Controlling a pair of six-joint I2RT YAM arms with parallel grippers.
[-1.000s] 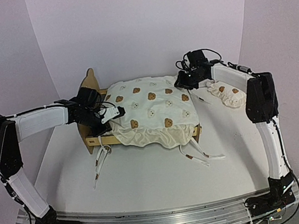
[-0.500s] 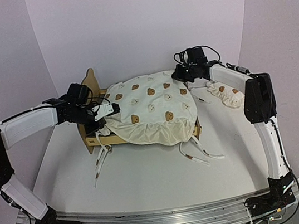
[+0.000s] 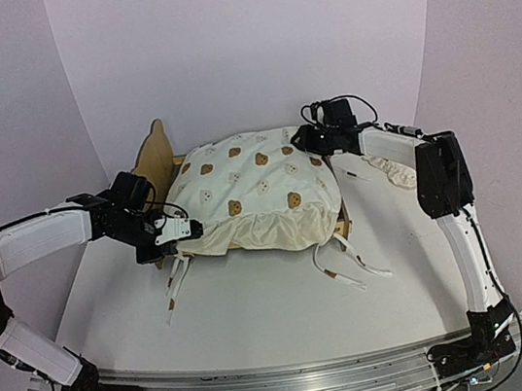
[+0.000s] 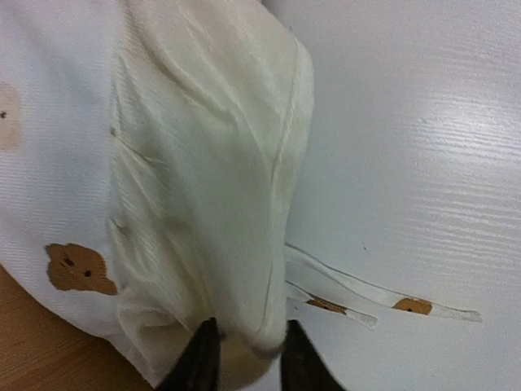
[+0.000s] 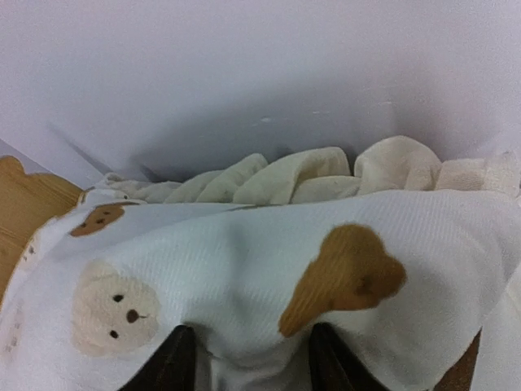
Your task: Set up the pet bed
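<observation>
On the white surface [image 3: 261, 323], toward the back wall and between the two arms: the pet bed [image 3: 153, 157], curved headboard upright at its left end. Almost wholly covered by the bear-print cushion [image 3: 256, 191], which is heaped and rumpled over the frame rather than flat inside it, near edge drooping over the front rail. Judged mid-step: cushion being spread and seated from both ends, hence an arm at each side rather than one.

Left gripper [image 3: 180, 233] low at the front left corner, narrow, nipping the cushion's corner hem between its fingers. A corner hold, probably to draw the fabric down into the frame. Right gripper [image 3: 305, 138] at the far right corner, fingers well apart with a bulge of cushion between them. Cannot tell whether clamping it or merely straddling it.

Small bear-print pillow [image 3: 395, 170] off to the right on the surface, just behind the right forearm and partly hidden by it. Apparently set aside until the cushion is settled. Tie strings [image 3: 345, 266] trailing loose over the surface in front of the bed, untied.

Hidden under fabric: the bed's floor, most of the rails, the right end. So impossible to judge how well the cushion sits within the frame. Wrist views too close for anything beyond fabric, a strip of wood, fingertips, tie strings and some bare surface and wall.
</observation>
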